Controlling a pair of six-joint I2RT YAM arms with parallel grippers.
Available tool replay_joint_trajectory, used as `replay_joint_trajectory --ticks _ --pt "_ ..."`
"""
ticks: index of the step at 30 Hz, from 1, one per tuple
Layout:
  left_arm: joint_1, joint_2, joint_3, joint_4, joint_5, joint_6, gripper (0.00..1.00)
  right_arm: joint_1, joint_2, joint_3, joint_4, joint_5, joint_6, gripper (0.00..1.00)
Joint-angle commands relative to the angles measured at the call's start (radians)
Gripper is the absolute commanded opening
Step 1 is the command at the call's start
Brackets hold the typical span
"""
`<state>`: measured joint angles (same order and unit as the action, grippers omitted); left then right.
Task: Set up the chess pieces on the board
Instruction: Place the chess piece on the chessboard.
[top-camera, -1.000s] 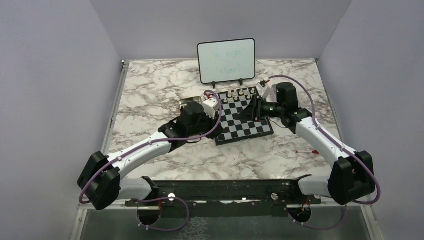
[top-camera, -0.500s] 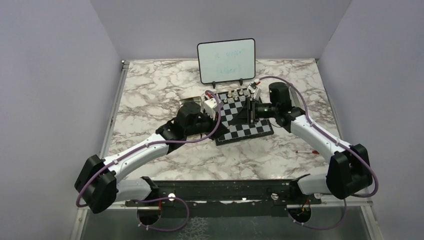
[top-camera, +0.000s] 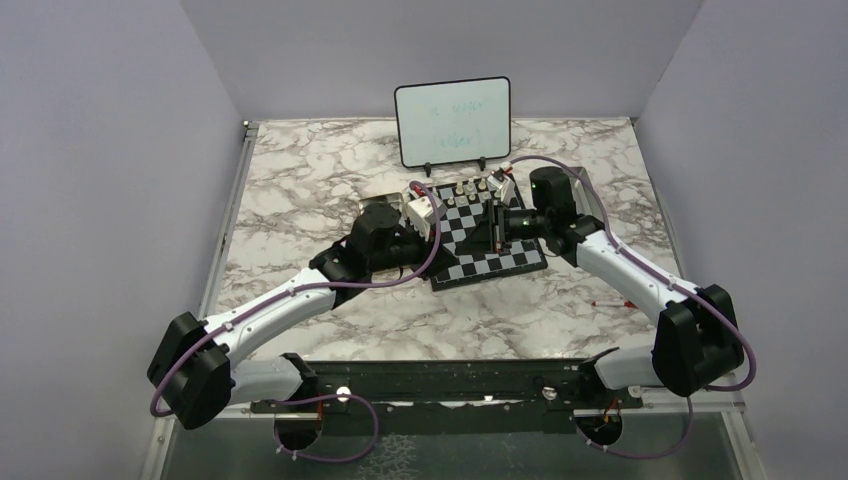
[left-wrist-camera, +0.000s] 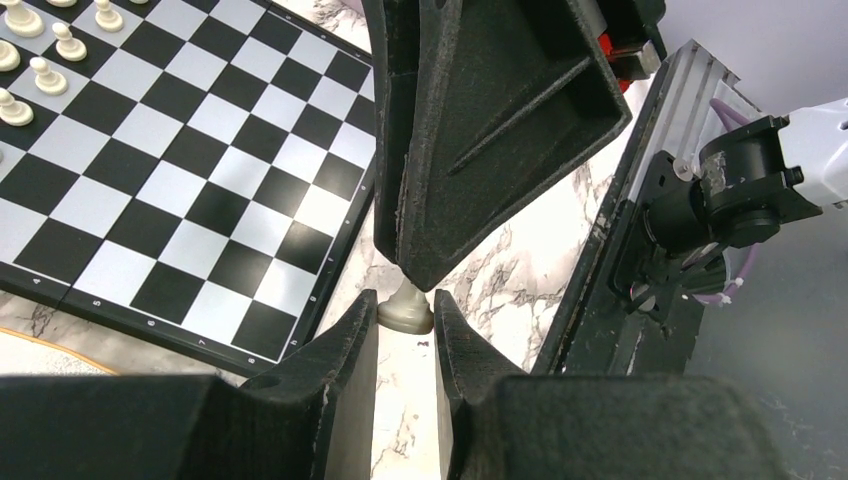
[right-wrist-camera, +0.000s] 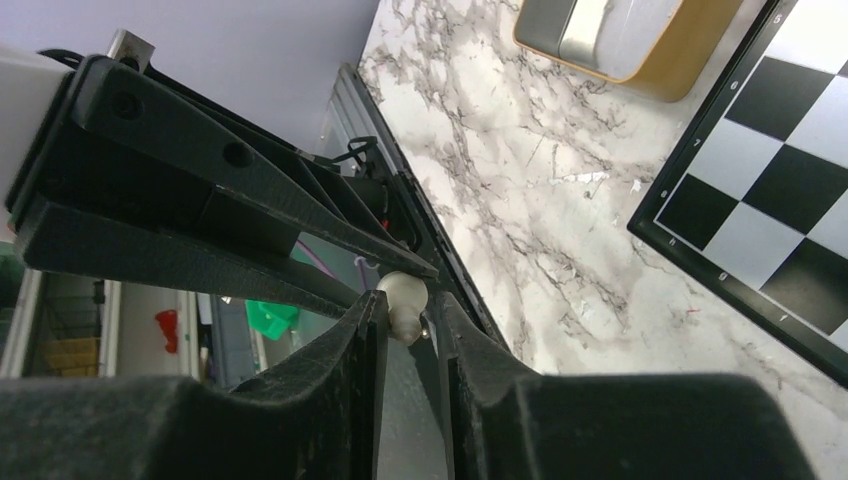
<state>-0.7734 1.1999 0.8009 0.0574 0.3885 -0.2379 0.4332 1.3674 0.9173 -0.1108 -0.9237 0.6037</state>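
Item: one pale piece (left-wrist-camera: 405, 314), its base clamped in the left gripper (left-wrist-camera: 404, 298) beside the board (left-wrist-camera: 190, 190). The right gripper (right-wrist-camera: 408, 303) flanked its head; grip undeterminable.

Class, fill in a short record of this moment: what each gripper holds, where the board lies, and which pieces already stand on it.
left gripper: shut on a pale chess piece, at its base
right gripper: part open around the same piece, at its rounded head
chessboard: flat on the marble table
placed chessmen: a row along the board's far edge
behind the board: whiteboard on a stand
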Motion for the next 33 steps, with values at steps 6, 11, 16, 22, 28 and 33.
replay_joint_trajectory --ticks 6,11,16,22,28,33 --pt "0.003 -0.03 -0.009 0.012 -0.027 0.026 0.12 0.007 -0.028 0.004 -0.005 0.015 0.022 0.37" --pt "0.003 -0.03 -0.009 0.005 -0.033 0.03 0.12 0.007 -0.04 -0.015 0.028 0.019 0.047 0.27" --pt "0.003 -0.036 -0.023 0.004 -0.049 0.024 0.2 0.007 -0.057 -0.014 0.04 0.036 0.059 0.13" --pt "0.009 -0.011 -0.024 -0.026 -0.112 -0.007 0.7 0.007 -0.052 0.065 -0.067 0.213 -0.015 0.11" --pt "0.054 -0.003 -0.018 -0.048 -0.054 -0.028 0.98 0.008 0.01 0.217 -0.17 0.411 -0.107 0.11" --pt "0.146 -0.001 0.011 -0.144 -0.026 -0.029 0.99 0.007 0.119 0.378 -0.253 0.546 -0.186 0.11"
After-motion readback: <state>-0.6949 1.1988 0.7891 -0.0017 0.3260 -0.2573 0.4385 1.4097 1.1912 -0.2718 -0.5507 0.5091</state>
